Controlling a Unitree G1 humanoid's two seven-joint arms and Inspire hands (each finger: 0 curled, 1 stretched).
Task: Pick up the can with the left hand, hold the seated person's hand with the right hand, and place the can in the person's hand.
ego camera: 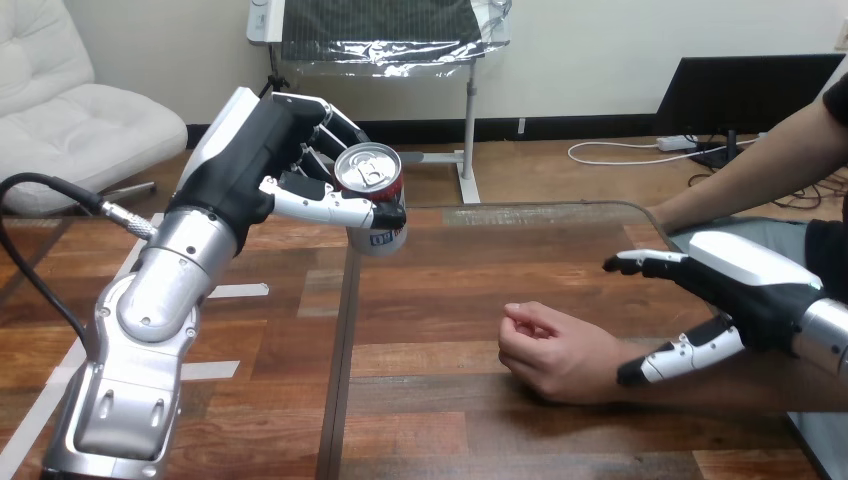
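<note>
Above the desk [450,300], left robot hand [270,170] grips a silver-topped red can [370,175]; right robot hand [750,285] open beside person's hand [560,355].

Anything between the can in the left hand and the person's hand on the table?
Nothing: in the head view, only bare wooden table shows between the can, gripped in the left hand, and the person's hand.

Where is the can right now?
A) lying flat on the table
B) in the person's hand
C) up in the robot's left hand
C: the left robot hand has its fingers and thumb curled round the can, lifted well apart from the person's hand.
</note>
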